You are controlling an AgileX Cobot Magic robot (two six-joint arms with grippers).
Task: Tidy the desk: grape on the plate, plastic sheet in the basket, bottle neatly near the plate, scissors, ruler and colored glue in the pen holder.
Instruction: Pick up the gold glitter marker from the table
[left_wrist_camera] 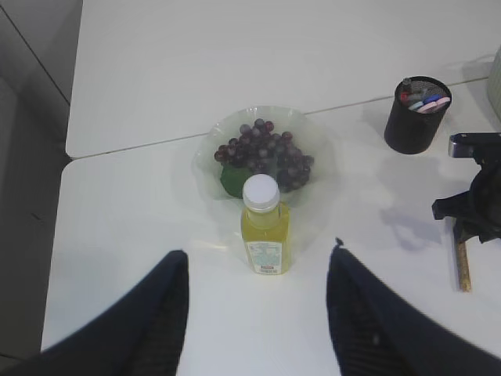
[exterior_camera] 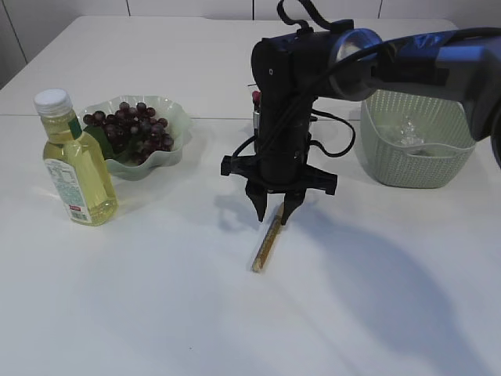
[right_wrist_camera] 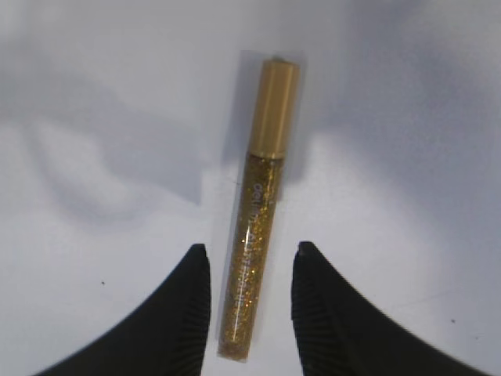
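Right gripper (right_wrist_camera: 246,301) stands with black jaws apart astride the gold glitter glue tube (right_wrist_camera: 257,211) mid-desk, so next comes closing, then carrying it to the black pen holder (left_wrist_camera: 416,114).

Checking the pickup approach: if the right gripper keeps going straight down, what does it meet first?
The gold glitter glue tube, lying flat between the open right gripper fingers; then the table, though remaining height is unclear.

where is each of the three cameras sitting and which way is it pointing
Exterior: raised in front of the desk, slanting down; shows the right arm and right gripper over the gold glitter glue.
Left wrist: high, looking down at the bottle and plate of grapes; left gripper fingers frame it.
Right wrist: close, straight down; fingers straddle the glue.
All three share the glue.
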